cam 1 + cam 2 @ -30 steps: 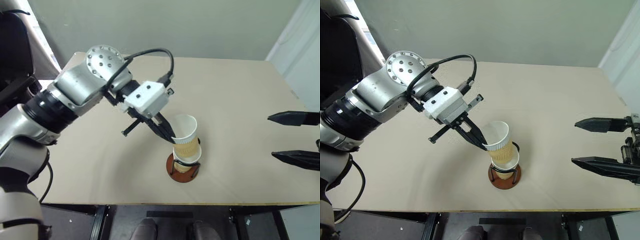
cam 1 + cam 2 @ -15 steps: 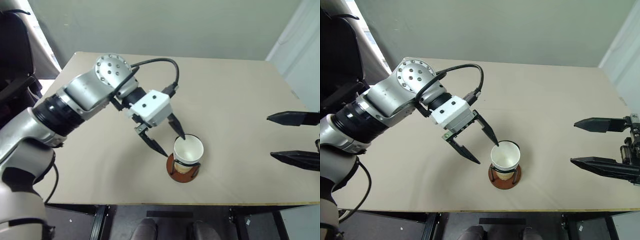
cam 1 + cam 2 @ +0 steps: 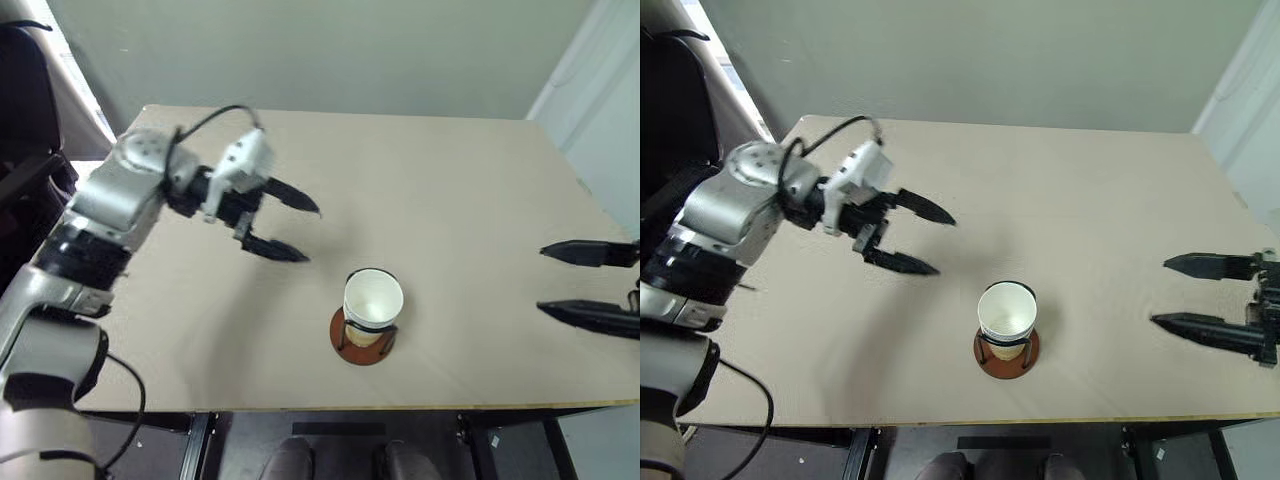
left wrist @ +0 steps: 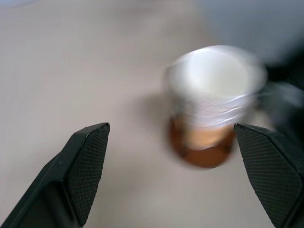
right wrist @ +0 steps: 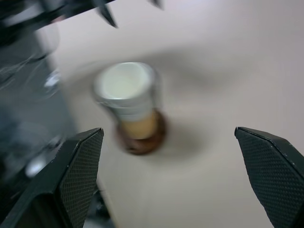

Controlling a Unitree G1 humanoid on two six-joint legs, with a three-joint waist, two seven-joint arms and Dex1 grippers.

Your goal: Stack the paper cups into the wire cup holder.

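The paper cups (image 3: 372,302) sit nested upright in the wire cup holder (image 3: 364,346), a reddish-brown disc with black wire loops, near the table's front edge. The top cup's white inside faces up. My left gripper (image 3: 303,234) hangs open and empty above the table, to the left of the stack and well apart from it. At the right edge my right gripper (image 3: 555,281) stands open and empty, pointing toward the stack. The left wrist view shows the cups (image 4: 213,90) in the holder (image 4: 202,154) between its fingers; the right wrist view shows the cups (image 5: 126,92) too.
The beige table (image 3: 450,190) carries nothing but the holder. Its front edge (image 3: 350,407) runs close below the holder. A grey-green wall stands behind the table.
My left gripper let go of the top cup, opened wide and drew back to the left. The cup dropped down into the stack. The right gripper drifted slightly to the right.
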